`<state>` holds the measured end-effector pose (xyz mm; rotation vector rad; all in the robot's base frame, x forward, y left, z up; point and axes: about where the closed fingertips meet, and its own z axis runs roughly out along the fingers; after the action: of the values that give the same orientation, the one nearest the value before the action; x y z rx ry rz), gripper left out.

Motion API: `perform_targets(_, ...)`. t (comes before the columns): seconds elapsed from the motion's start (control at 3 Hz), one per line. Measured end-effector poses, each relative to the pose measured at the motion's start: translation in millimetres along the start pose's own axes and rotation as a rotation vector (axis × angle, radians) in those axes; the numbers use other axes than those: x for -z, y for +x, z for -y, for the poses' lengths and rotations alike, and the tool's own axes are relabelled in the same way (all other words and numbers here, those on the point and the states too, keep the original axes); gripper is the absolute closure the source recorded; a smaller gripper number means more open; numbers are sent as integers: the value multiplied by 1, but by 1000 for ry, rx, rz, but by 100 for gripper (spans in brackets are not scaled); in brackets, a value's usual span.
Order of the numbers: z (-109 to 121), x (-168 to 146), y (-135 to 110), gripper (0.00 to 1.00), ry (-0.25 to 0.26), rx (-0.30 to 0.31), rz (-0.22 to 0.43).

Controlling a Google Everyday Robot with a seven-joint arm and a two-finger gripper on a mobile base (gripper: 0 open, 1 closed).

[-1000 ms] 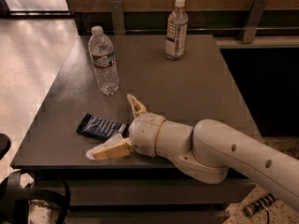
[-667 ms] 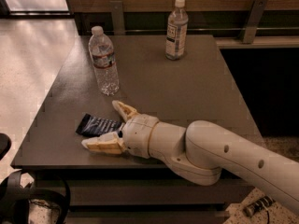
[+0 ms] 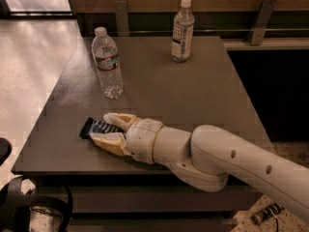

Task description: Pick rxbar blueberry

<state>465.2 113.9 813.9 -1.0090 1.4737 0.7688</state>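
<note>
The rxbar blueberry [image 3: 95, 127] is a flat dark navy bar with pale lettering. It lies on the dark table [image 3: 193, 100] near the front left edge. My gripper [image 3: 102, 128] reaches in from the right on a white arm. Its two tan fingers [image 3: 118, 119] lie one on each side of the bar's right end, low on the table top. The fingers are closed in around the bar, whose right part is hidden between them. The bar rests on the table.
A clear water bottle [image 3: 108, 64] stands upright just behind the bar. A second bottle [image 3: 182, 31] with a label stands at the back of the table. A wall with a rail runs behind. Pale floor lies to the left.
My gripper has moved left toward the bar, and its fingers have closed in from a wide spread onto the bar's right end. The bar and both bottles have stayed in place.
</note>
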Motion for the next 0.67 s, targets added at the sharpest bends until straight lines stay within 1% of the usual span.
perform_targets(0.33, -1, -1, -1, 94, -3, 1, 0)
perform_targets(0.67, -2, -2, -1, 100, -4, 2, 1)
